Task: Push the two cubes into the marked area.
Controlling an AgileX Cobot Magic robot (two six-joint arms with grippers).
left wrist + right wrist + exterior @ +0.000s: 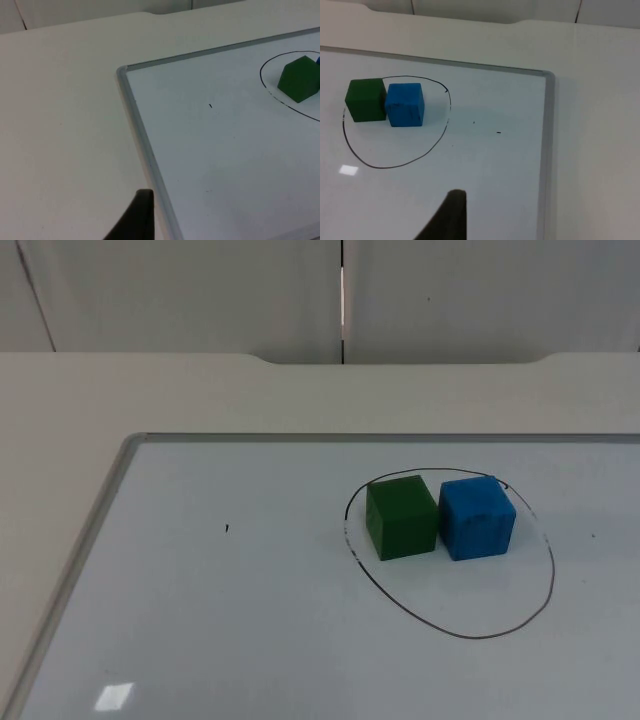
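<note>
Green cube [401, 519] and blue cube [477, 517] sit side by side, touching or nearly so, inside the marked area [455, 634], a hand-drawn black oval on the whiteboard [200, 620]. In the top view I see both cubes near the oval's twelve o'clock edge, green toward ten o'clock, blue toward one o'clock, with the oval's six o'clock half bare. I judge the pushing step done; what remains, as I read it, is only to keep both arms back and confirm the cubes rest within the line. A small black speck marks the board well apart at nine o'clock of the oval.

In the left wrist view, the left gripper [134, 220] shows as one dark fingertip hanging over the whiteboard's metal frame [131, 95], where board meets the table [60, 125]. The green cube stands well apart from it, inside the line. I cannot tell whether its fingers are wide or narrow.

In the right wrist view, the right gripper [447, 217] hovers over bare whiteboard, well apart from both cubes. Again, I cannot tell how its fingers stand. Nothing lies between either gripper and the cubes, so I judge no obstruction.
</note>
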